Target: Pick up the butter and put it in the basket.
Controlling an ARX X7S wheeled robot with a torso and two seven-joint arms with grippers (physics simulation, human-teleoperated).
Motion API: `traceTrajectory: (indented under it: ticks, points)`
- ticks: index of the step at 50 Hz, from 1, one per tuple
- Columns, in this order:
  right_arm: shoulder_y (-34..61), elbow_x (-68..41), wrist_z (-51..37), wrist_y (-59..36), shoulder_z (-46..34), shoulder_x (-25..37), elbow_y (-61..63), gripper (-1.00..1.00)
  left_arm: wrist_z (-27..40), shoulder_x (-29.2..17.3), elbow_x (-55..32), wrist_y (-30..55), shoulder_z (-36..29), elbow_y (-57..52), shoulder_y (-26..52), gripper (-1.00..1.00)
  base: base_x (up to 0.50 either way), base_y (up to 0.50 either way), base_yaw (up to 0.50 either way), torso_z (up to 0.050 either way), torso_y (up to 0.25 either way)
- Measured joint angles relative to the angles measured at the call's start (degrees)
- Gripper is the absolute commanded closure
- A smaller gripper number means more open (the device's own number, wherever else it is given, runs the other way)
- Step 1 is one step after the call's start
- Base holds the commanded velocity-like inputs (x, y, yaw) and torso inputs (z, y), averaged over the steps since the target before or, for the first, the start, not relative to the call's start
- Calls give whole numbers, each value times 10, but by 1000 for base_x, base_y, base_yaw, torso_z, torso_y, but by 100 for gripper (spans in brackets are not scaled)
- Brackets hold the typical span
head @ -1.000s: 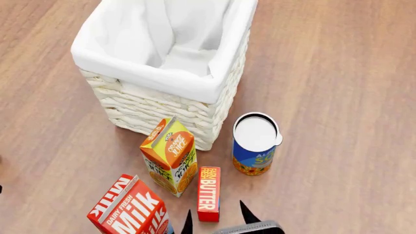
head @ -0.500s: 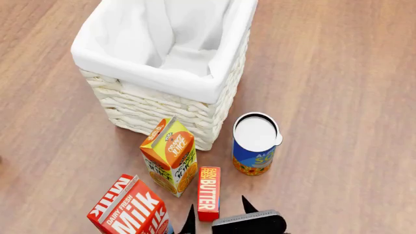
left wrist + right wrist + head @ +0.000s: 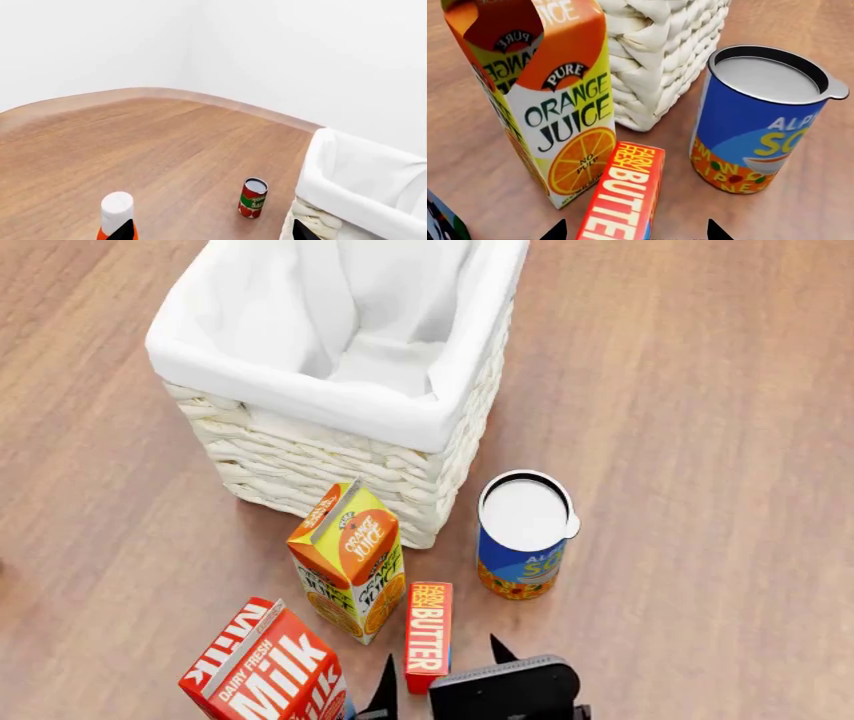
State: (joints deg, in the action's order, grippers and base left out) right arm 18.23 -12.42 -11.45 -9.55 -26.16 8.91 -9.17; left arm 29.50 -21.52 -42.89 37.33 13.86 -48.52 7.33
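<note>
The butter [image 3: 429, 636] lies flat on the wooden floor [image 3: 694, 440], its long axis running straight away from the right gripper [image 3: 442, 676] toward the basket [image 3: 340, 380]. The near end of the box sits between the two dark fingertips [image 3: 386, 682] of that gripper. In the right wrist view the butter [image 3: 622, 194] enters between the two fingertips [image 3: 555, 231], lying somewhat closer to one than the other. The jaws stand wide apart, well clear of the box's short width on both sides. No contact with the box is visible in either view.

Judgement: the gripper's opening already crosses the narrow dimension of the box, so the coming close should bear on its long side faces. A small sideways correction toward centre may be needed first.

Just beside the butter, on the gripper's left, stands the orange juice carton [image 3: 350, 558]; the gap between them is slim, and the left fingertip must descend into it. Judgement: that carton is the likeliest thing to be nudged. Ahead and to the gripper's right stands a blue soup can [image 3: 523, 535], apart from the butter. The milk carton [image 3: 267, 670] lies off to the gripper's left, close by.

The basket stands directly beyond the butter and the juice carton, open top facing up.

The left gripper [image 3: 210, 231] is remote from the butter; only its fingertips show, set well apart and holding nothing. The right arm is clearly the nearer one.
</note>
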Motion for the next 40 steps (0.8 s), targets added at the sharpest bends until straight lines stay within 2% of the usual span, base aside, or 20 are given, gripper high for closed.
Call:
traceTrajectory:
  ticks: [30,31,40]
  points:
    - [21,-18,5,4,-4,-3,-39,-100,12,-6,-16,-1,3,-10,-2,-100,0,0,0,0,0]
    - [21,-18,5,4,-4,-3,-40,100,13,-7,-16,-1,3,-10,-2,-100,0,0,0,0,0]
    - [21,-27,1,8,-8,-2,-41,100,14,-8,-17,-2,1,-8,-2,-100,0,0,0,0,0]
